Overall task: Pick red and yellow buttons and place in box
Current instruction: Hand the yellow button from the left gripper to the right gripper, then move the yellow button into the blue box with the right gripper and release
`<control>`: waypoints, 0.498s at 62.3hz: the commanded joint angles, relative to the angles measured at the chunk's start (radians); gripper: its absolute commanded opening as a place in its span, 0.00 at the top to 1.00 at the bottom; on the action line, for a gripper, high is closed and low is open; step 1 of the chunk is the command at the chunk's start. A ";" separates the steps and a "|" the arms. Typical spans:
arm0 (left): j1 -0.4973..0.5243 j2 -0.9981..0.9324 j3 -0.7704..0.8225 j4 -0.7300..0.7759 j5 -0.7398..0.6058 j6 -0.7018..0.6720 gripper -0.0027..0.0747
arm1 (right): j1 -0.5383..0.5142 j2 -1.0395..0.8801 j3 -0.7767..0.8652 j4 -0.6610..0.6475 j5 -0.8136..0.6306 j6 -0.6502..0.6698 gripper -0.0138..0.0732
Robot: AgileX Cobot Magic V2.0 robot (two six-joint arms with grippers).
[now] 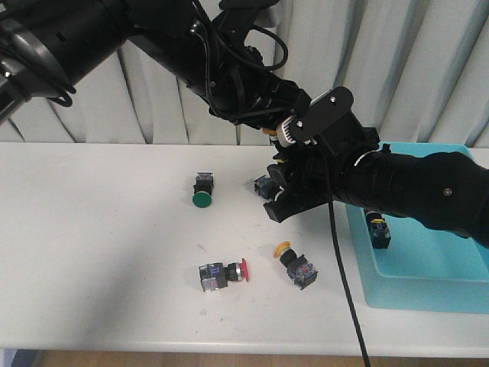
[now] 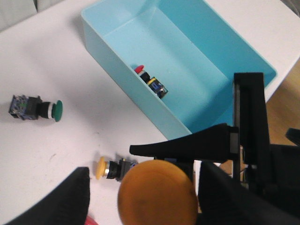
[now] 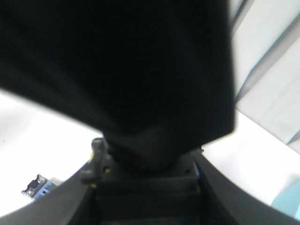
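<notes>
My left gripper (image 1: 273,136) is opening around a yellow button (image 2: 157,192); its big round cap fills the gap between the fingers in the left wrist view, held above the table. My right gripper (image 1: 276,191) hangs just below the left one with its jaws shut on the same button; one of its fingers (image 2: 187,143) crosses the left wrist view. On the table lie another yellow button (image 1: 294,264), also in the left wrist view (image 2: 112,168), and a red button (image 1: 224,274). The light blue box (image 1: 428,267) holds a red button (image 2: 150,82). The right wrist view is mostly blocked by a dark arm.
A green-capped switch (image 1: 202,191) lies at the table's middle left. Another switch (image 1: 263,183) is partly hidden behind the right gripper. Both arms cross over the table's centre. Curtains hang behind the table.
</notes>
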 commanded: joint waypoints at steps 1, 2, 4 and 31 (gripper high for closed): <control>0.000 -0.069 -0.026 0.033 -0.068 0.004 0.32 | -0.003 -0.042 -0.035 0.009 -0.060 -0.008 0.85; 0.000 -0.070 -0.026 0.037 -0.071 0.004 0.32 | -0.003 -0.042 -0.035 0.009 -0.060 -0.008 0.85; 0.000 -0.078 -0.026 0.048 -0.079 0.004 0.32 | -0.003 -0.042 -0.035 0.008 -0.060 -0.008 0.85; 0.000 -0.142 -0.025 0.451 -0.038 -0.162 0.34 | -0.003 -0.087 -0.035 -0.002 -0.042 -0.008 0.85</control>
